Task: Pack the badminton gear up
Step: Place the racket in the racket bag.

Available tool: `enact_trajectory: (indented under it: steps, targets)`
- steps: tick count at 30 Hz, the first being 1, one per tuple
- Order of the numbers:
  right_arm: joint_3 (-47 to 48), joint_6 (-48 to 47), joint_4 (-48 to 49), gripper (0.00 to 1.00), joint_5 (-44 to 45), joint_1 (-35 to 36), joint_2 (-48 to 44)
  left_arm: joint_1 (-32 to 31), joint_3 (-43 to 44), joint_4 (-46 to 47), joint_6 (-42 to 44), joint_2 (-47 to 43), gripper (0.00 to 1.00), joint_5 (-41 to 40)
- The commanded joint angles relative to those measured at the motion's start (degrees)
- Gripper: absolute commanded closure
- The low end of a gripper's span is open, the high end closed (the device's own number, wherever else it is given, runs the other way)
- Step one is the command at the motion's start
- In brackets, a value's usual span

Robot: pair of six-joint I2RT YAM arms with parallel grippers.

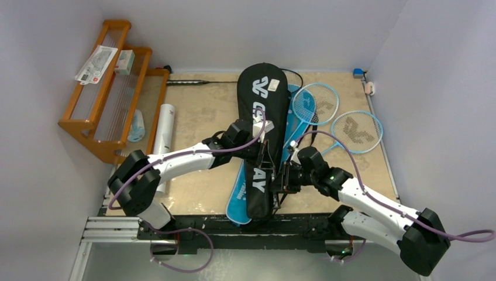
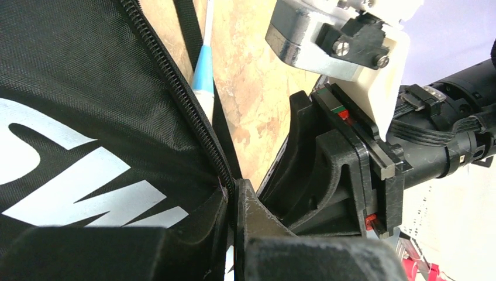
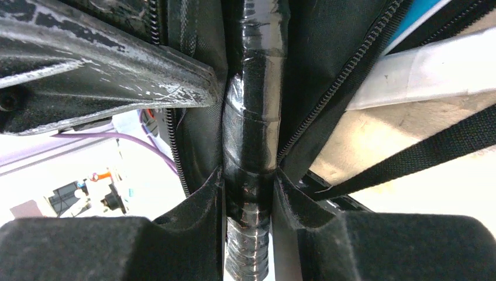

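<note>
The right pincer (image 3: pixel 248 199) clamps the black racket handle (image 3: pixel 252 117), lengthwise inside the black cover (image 2: pixel 88 105); the left pincer (image 2: pixel 233 196) pinches its zipper edge (image 2: pixel 186 120).

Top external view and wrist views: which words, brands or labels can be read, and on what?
"AY": white, on the black racket-shaped fabric cover, near end; a "C" shows farther up, the letters between hidden by the arms.
"W", seemingly: large white, same cover, left wrist view.
Light-blue stringed rackets: dark string marks, not readable.
Paper packets on the orange wooden rack: print too small.
</note>
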Motion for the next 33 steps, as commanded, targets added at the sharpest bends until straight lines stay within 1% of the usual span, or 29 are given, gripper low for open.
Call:
enact_trajectory:
  steps: [1,3,4,6,7,8,10,15,17,19,21,25,27,33]
  targets:
    - [4.2,-1.7,8.7,1.00,4.2,-0.7,-1.2,-3.2,0.8,4.2,-1.0,0.7,1.00,9.0]
    - [6.2,-3.2,3.6,1.00,4.8,-0.7,-1.2,-3.3,2.5,-0.1,0.9,1.0,1.00,6.5]
    - [7.8,-4.0,-0.4,1.00,7.3,-0.7,-1.5,-3.3,3.5,-2.8,1.8,1.1,1.00,4.4]
    - [12.2,-7.5,-8.9,1.00,16.1,-0.6,-1.6,-3.3,4.9,-6.8,3.5,1.3,1.00,0.1]
    - [13.9,-8.0,-13.7,1.00,18.4,-0.7,-1.4,-3.3,5.8,-8.3,4.0,1.5,1.00,-1.6]
    - [15.0,-8.3,-16.1,1.00,19.4,-0.6,-1.4,-3.3,6.5,-9.7,4.6,1.7,1.00,-3.0]
    - [15.9,-8.9,-18.1,1.00,19.4,-0.7,-1.2,-3.3,7.6,-11.3,5.4,2.2,1.00,-4.4]
    - [14.6,-9.0,-14.5,1.00,15.1,-0.6,-0.8,-3.3,9.3,-12.3,6.2,3.7,1.00,-5.4]
    - [14.4,-8.8,-13.8,1.00,14.4,-0.7,-0.2,-3.3,9.2,-11.5,6.1,3.8,1.00,-3.1]
    - [13.2,-8.2,-10.3,1.00,11.7,-0.7,0.2,-3.3,7.5,-6.1,4.7,3.0,1.00,1.8]
    - [10.8,-7.4,-4.4,1.00,9.1,-0.7,0.1,-3.3,5.6,-0.4,2.3,2.2,1.00,6.8]
    - [5.0,-3.7,6.6,1.00,5.8,-0.7,0.5,-3.2,4.0,8.9,-2.7,1.3,1.00,13.8]
    - [3.4,-2.6,9.5,1.00,5.3,-0.7,1.0,-3.2,3.0,13.3,-5.9,0.4,1.00,16.7]
    - [0.0,-1.3,15.1,1.00,5.5,-0.7,1.0,-3.1,1.6,20.7,-11.0,-0.2,1.00,23.3]
